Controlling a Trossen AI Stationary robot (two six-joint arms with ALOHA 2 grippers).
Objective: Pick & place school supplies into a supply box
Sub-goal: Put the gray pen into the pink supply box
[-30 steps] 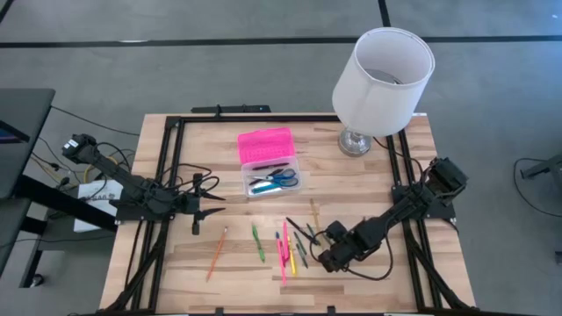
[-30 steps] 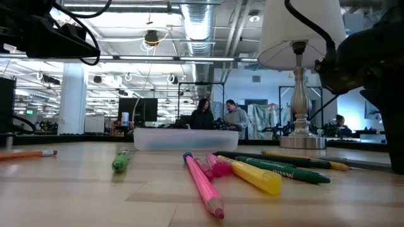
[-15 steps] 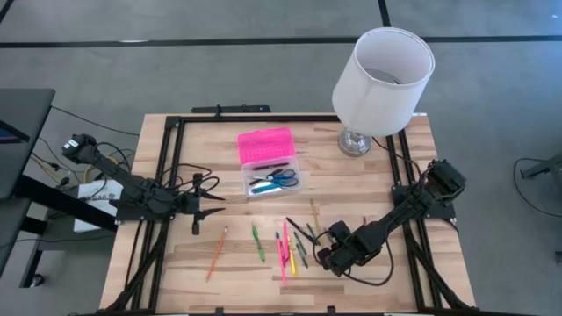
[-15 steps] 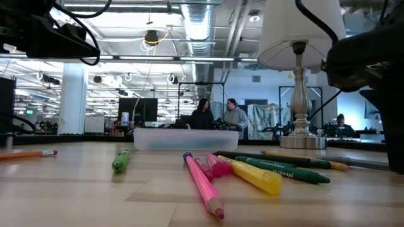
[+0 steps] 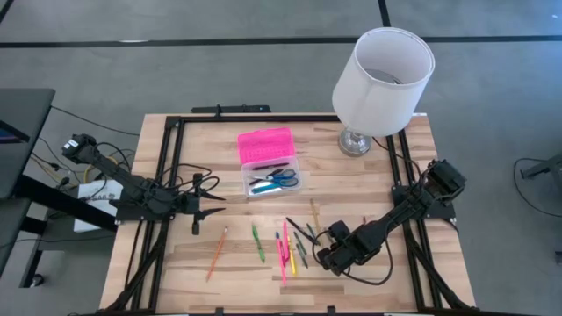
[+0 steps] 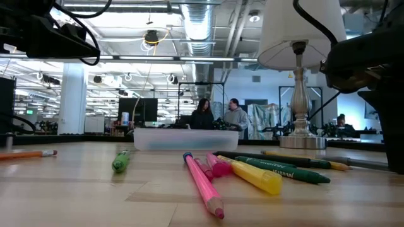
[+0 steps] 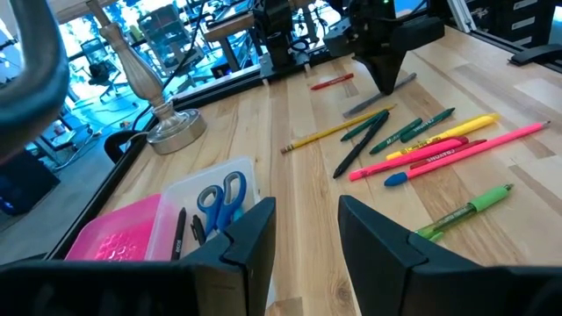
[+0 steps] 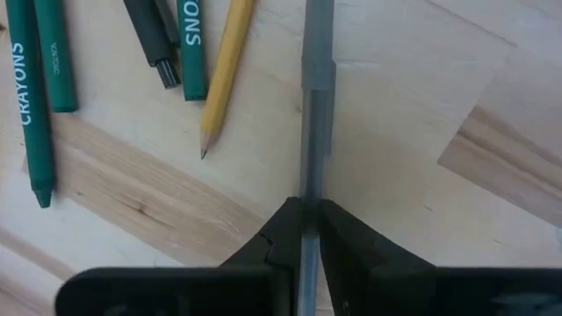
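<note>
The supply box's clear base point(image 5: 272, 180) holds blue-handled scissors point(image 5: 283, 178) and pens, and its pink lid point(image 5: 265, 145) lies behind it. Loose supplies lie on the table's near half: an orange pencil point(image 5: 216, 252), a green pen point(image 5: 258, 242), pink markers point(image 5: 282, 254), green crayons point(image 8: 35, 105) and a yellow pencil point(image 8: 224, 70). My right gripper point(image 5: 332, 254) points down at their right end, shut on a grey pen point(image 8: 316, 105). My left gripper point(image 7: 307, 237) waits open at the table's left, touching nothing. My right gripper pinches the grey pen's shaft point(image 8: 309, 189) between its two fingers point(image 8: 281, 224), one on each side. The fingers come from above, pointing down, and stand across the pen. The pen point(image 7: 378, 95) lies flat on the table under the gripper.
A white-shaded lamp point(image 5: 384, 70) stands on its metal foot point(image 5: 356, 140) at the far right corner. A short red stick point(image 7: 332, 82) lies beyond the grey pen. Black frame rails point(image 5: 171, 167) run along the table's sides. People stand in the room behind.
My right gripper has rolled a little about its own downward line while staying over the grey pen. The supplies on the table lie where they were.
</note>
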